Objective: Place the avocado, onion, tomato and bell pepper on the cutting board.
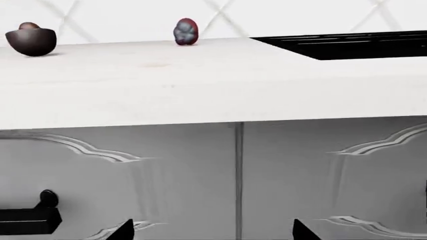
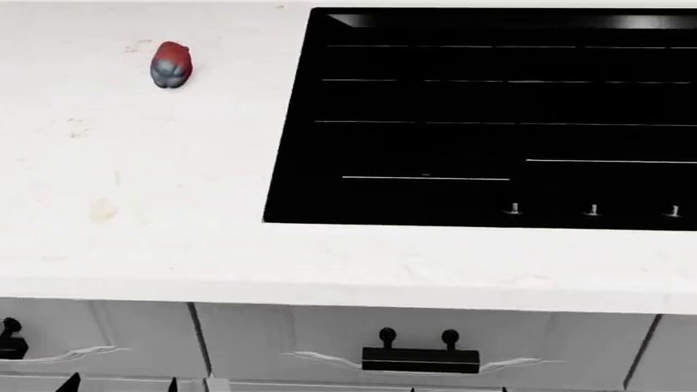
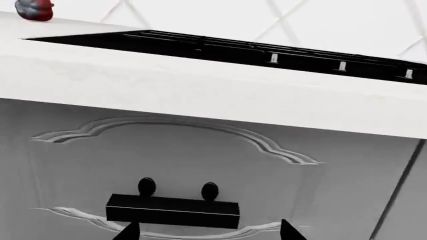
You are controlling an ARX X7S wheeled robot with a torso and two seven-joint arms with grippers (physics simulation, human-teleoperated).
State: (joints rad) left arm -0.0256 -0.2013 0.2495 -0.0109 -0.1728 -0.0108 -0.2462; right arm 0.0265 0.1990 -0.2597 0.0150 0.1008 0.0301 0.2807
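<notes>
The bell pepper (image 2: 171,64), dark red with a grey-blue end, lies on the white counter (image 2: 163,204) at the far left; it also shows in the wrist views (image 1: 186,31) (image 3: 35,9). In the left wrist view, the avocado (image 1: 31,40) sits on the counter, dark-skinned with its pit up. The onion, the tomato and the cutting board are out of view. My left gripper (image 1: 213,232) (image 2: 120,385) is open and empty, low in front of the cabinet doors below the counter edge. My right gripper (image 3: 210,232) is open and empty in front of a drawer.
A black cooktop (image 2: 490,114) (image 1: 353,45) (image 3: 220,50) fills the counter's right side, with small knobs (image 2: 592,210) near its front. Grey cabinet fronts (image 2: 326,343) with black handles (image 2: 419,358) (image 3: 172,210) (image 1: 30,217) stand under the overhanging counter edge (image 1: 213,100).
</notes>
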